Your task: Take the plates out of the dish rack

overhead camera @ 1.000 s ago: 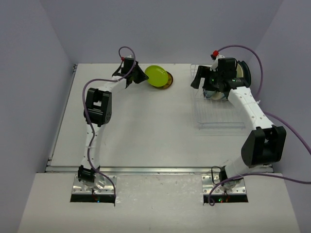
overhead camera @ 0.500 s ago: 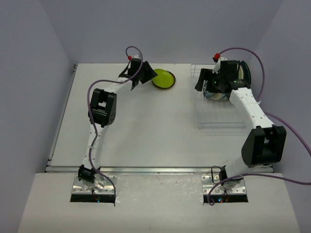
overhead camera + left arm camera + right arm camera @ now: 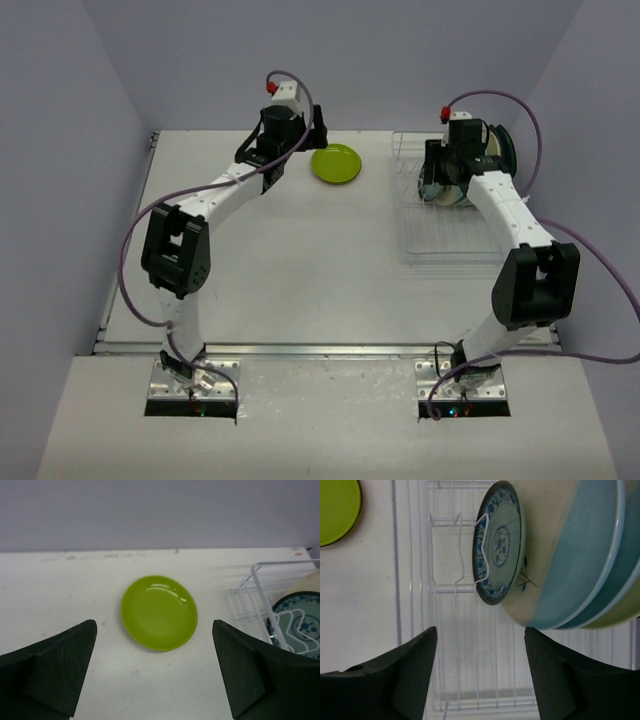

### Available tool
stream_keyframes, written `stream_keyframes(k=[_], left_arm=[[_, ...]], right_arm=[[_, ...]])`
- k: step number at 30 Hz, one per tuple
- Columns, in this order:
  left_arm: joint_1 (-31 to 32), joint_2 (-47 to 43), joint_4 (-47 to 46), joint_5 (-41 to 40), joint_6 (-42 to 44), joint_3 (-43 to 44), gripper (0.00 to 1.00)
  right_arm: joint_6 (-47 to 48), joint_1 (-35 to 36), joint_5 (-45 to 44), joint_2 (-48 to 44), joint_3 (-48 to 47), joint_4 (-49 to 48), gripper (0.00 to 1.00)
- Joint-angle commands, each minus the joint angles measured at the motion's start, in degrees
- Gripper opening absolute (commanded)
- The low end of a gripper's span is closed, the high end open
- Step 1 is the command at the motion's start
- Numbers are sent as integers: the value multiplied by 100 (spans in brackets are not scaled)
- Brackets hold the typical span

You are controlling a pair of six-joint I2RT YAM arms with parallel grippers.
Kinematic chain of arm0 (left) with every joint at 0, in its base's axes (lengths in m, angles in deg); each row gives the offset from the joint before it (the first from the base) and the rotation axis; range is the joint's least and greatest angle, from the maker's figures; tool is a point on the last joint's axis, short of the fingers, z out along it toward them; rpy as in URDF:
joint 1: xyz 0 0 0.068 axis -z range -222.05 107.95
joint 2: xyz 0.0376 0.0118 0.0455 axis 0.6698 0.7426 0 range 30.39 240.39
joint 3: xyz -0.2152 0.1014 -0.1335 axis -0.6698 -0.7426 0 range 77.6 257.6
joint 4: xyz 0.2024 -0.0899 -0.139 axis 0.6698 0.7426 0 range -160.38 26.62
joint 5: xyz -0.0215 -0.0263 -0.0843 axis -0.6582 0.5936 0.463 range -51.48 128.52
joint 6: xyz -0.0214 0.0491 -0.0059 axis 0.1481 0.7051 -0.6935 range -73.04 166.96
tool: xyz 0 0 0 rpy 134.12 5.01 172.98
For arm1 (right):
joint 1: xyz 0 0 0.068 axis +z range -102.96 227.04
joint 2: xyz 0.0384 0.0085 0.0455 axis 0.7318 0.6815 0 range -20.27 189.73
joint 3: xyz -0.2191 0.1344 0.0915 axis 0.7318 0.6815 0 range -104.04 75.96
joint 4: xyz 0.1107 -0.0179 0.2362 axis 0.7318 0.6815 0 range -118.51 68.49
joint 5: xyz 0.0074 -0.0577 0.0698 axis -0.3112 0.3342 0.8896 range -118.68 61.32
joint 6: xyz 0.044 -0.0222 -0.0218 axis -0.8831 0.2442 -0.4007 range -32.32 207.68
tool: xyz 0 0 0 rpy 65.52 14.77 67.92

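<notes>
**Top external view.** The left gripper [image 3: 288, 140] is at the far edge of the table [image 3: 300, 270], with its arm extended forward and inward. A lime-green plate [image 3: 336, 163] lies flat on the table just to the right of this gripper and is not in contact with it. The white wire dish rack [image 3: 452, 235] stands on the right half of the table. The remaining plates stand on edge in the slotted far end of the rack. The right gripper [image 3: 440, 172] is positioned over that end of the rack. Finger spacing cannot be read in this view.

**Left wrist view.** Both fingers [image 3: 50, 670] are spread wide and hold nothing. The lime-green plate lies face up on the table ahead of the fingers and apart from both. A corner of the dish rack appears at the right edge. That corner holds a teal-patterned plate [image 3: 300, 625], with a cream plate [image 3: 312, 580] behind it.

**Right wrist view.** Both fingers [image 3: 410, 675] are parted, with only the rack grid between them. Neither finger touches a plate. The teal-patterned plate stands upright behind a wire loop of the rack. A larger cream plate leans directly behind it. Next in order come a light-blue plate [image 3: 590, 555] and a dark-teal plate [image 3: 620, 592]. The lime-green plate is partly visible at the upper left, outside the rack.
</notes>
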Motion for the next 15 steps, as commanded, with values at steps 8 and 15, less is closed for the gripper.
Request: stream_keyframes(k=[8,15], left_arm=[[245,-1823,-774,-398,693,-1701,97],[245,-1787,-671,-369,452,-1672,97]], right_arm=[[744,-12,-1121,937,-1040,-573,50],[769,-12,-1326,1787,-1617,-651,46]])
